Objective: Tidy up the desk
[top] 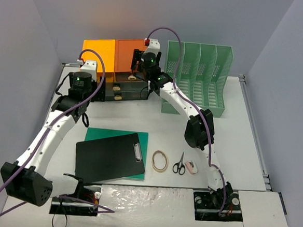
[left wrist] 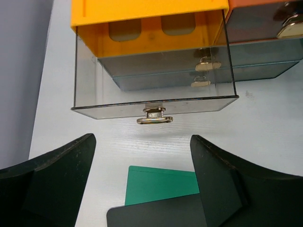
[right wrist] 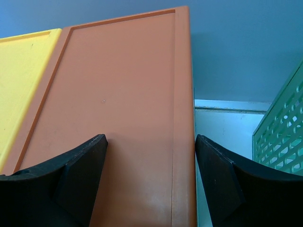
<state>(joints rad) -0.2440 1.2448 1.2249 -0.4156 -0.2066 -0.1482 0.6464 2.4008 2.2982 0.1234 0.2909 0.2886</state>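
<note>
Table (top: pixel 243 146) spans the enclosure. Near edge: clipboard (top: pixel 112 157), tape ring (top: pixel 160 161) and scissors (top: pixel 179 164) lie loose, unsorted. Left jaws apart, empty, facing pulled-out clear drawer (left wrist: pixel 154 101). Right jaws apart over orange unit (right wrist: pixel 123 118). Judged early; sorting remains.

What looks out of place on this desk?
The top drawer of the yellow unit stands pulled out. The black clipboard lies skewed across the green folder, and scissors lie loose on the desk.
</note>
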